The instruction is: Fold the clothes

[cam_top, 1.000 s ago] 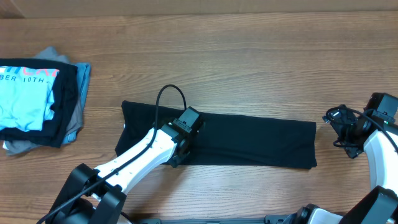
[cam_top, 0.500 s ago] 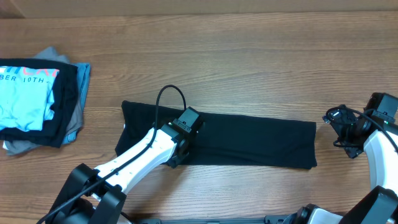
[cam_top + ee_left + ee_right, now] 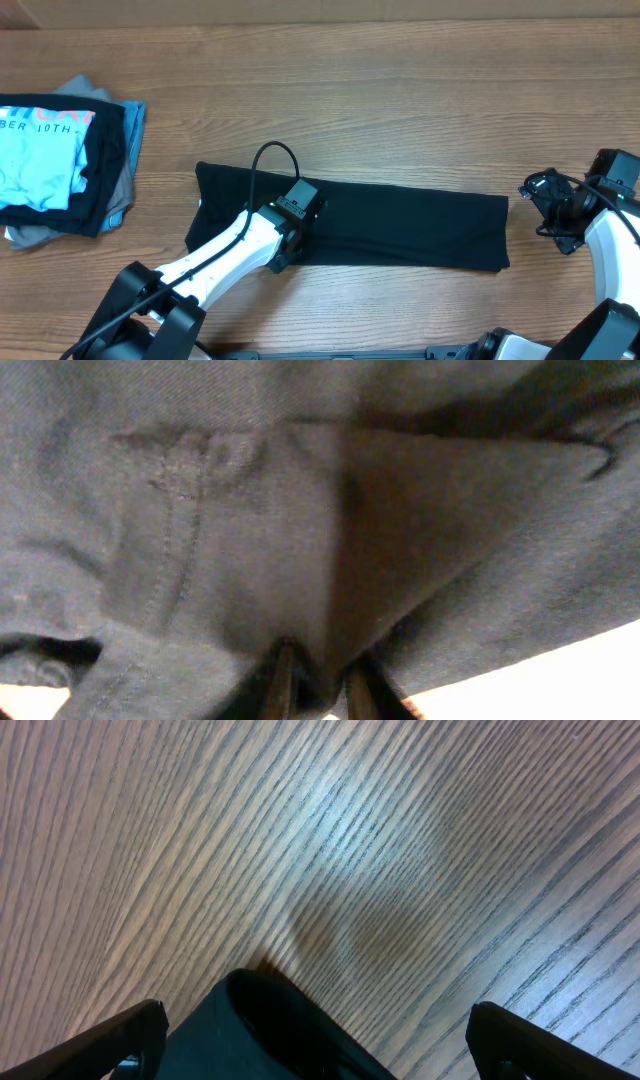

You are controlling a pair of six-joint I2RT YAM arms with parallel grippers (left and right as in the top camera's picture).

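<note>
**A:** Where is the black shirt [image 3: 410,228]?

**B:** It lies flat on the wooden table [image 3: 400,90], folded into a long band. The band runs left to right across the middle, towards the near edge.

**A:** And the left gripper [image 3: 318,678]?

**B:** It is down on the left part of the shirt. In the wrist view its two fingers [image 3: 280,682] stand close together, clamped on a raised fold of black cloth. A stitched seam runs just to the left of that fold.

**A:** What about the right gripper [image 3: 536,210]?

**B:** It is just beyond the shirt's right end, over bare wood. Its jaws are spread wide apart and hold nothing. In its wrist view a dark shape shows low between the fingers, which is the right end of the shirt.

**A:** Anything else on the table?

**B:** A pile [image 3: 60,165] of folded clothes sits at the far left, well apart from the shirt. A blue shirt [image 3: 40,150] with white lettering is on top. Black cloth [image 3: 105,150] and grey cloth [image 3: 120,205] show at its right edge.
</note>
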